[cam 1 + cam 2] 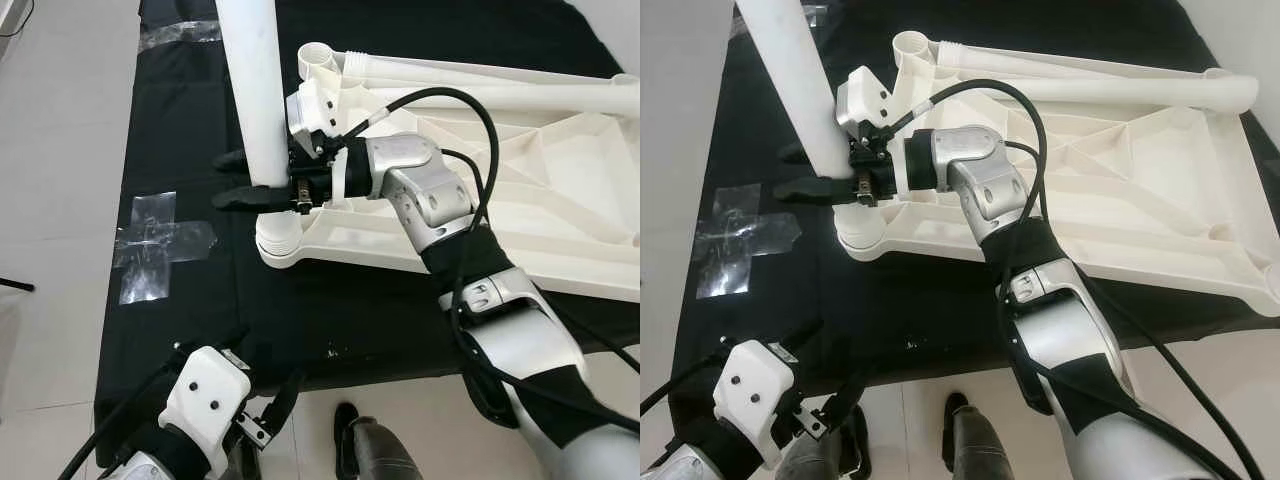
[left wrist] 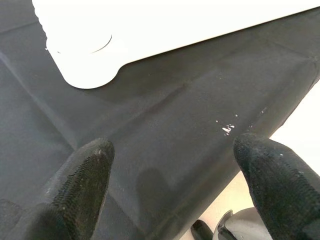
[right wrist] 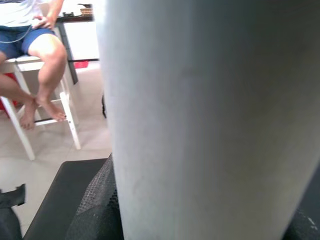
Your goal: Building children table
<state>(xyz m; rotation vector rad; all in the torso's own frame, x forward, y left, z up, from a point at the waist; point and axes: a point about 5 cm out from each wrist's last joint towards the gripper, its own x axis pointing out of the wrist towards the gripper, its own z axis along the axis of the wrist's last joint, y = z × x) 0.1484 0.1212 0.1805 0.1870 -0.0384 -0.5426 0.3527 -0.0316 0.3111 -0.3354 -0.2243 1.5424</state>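
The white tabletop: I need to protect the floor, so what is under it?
The upturned white tabletop lies on a black cloth spread over a table on the pale tiled floor. What the cloth looks like beneath the tabletop is covered.

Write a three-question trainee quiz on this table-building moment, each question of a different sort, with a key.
1. True or false: the right gripper is shut on the white table leg.
2. Which corner socket does the leg stand over: A) near-left, B) far-right?
3. Fill in: the upturned tabletop lies on a ____ cloth.

Key: 1 true; 2 A; 3 black. The left gripper hangs open above the cloth.
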